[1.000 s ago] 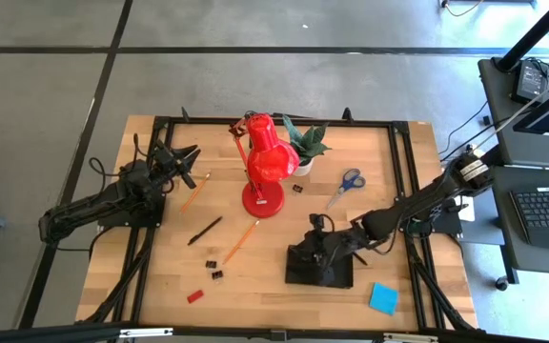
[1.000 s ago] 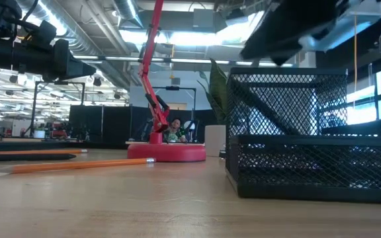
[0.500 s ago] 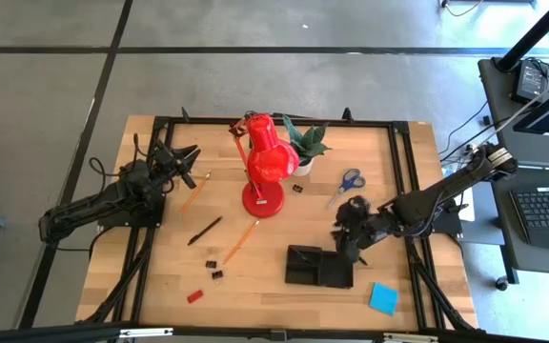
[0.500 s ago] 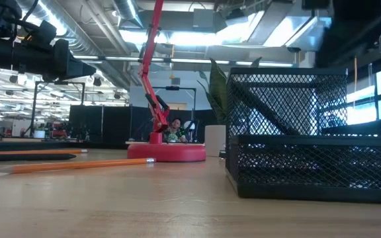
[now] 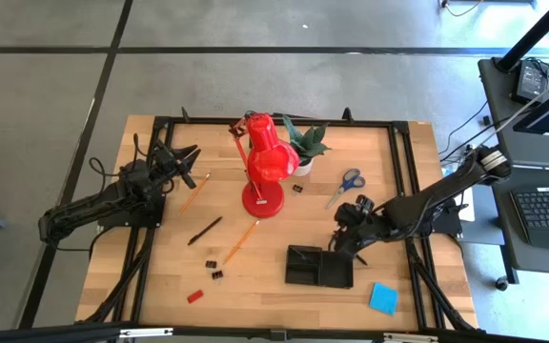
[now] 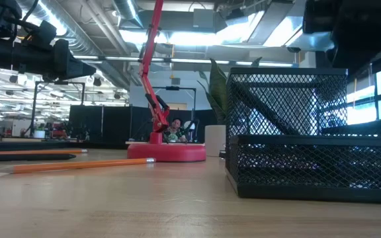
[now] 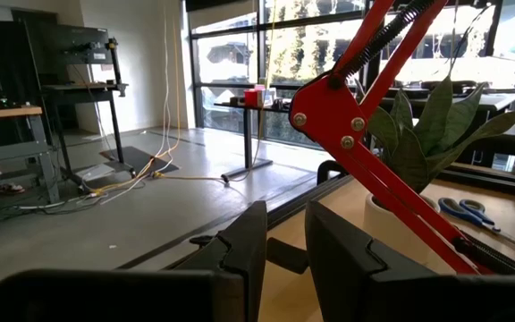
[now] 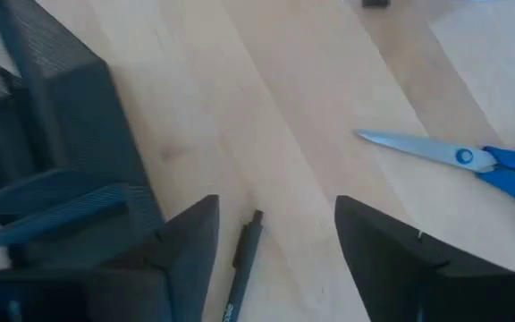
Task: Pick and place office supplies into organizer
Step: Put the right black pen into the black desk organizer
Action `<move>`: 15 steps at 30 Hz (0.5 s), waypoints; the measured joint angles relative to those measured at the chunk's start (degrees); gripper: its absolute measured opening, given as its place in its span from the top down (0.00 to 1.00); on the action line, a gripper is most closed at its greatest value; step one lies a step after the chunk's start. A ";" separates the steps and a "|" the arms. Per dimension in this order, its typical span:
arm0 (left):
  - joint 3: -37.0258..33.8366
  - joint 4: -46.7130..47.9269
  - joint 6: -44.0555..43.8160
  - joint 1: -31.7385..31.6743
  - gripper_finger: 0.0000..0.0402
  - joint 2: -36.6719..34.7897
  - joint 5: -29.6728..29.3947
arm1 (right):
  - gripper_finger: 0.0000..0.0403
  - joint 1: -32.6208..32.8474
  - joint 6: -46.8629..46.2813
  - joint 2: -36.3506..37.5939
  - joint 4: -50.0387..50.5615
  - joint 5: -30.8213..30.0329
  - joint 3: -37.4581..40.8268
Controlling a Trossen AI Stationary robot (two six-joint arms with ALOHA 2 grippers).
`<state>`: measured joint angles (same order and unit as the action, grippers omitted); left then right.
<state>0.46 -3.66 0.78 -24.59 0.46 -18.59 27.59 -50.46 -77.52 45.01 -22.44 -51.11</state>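
The organizer (image 5: 319, 267), a black mesh tray, stands near the table's front right. My right gripper (image 5: 343, 238) hangs open just off its far right corner, pointing down, fingers either side of a black pen (image 8: 242, 258) that lies on the table; they do not touch it. Blue-handled scissors (image 5: 349, 182) lie farther back. Two orange pencils (image 5: 195, 191) (image 5: 241, 241), another black pen (image 5: 205, 231), black clips (image 5: 215, 268), a red block (image 5: 194, 296) and a blue note pad (image 5: 383, 298) lie loose. My left gripper (image 5: 191, 158) waits at the far left, fingers a little apart, empty.
A red desk lamp (image 5: 267, 170) stands mid-table with a potted plant (image 5: 305, 143) behind it. A black frame (image 5: 151, 248) runs around the tabletop. Bare wood lies between the organizer and the scissors. In the low view the organizer's mesh wall (image 6: 290, 132) fills the right side.
My right gripper has moved off the organizer and gone toward the table's far right, turning its wrist as it went. It now hangs beside the organizer instead of over it. The organizer and the loose items have stayed put.
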 joint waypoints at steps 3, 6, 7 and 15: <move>0.01 0.02 0.00 -0.01 0.81 0.12 0.00 | 0.44 -0.03 -1.29 -2.89 0.46 0.94 0.00; -0.01 0.02 0.00 0.00 0.81 0.12 0.00 | 0.46 -0.51 -3.10 -5.13 0.69 5.16 0.03; 0.00 0.02 0.00 -0.01 0.81 0.12 0.00 | 0.47 -0.61 -3.38 -5.77 0.70 5.96 0.03; 0.00 0.02 0.00 -0.01 0.81 0.12 0.00 | 0.56 -3.63 -3.25 -8.99 1.22 12.08 0.04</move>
<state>0.46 -3.64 0.78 -24.60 0.58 -18.59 23.96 -53.71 -86.51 46.23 -10.35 -51.07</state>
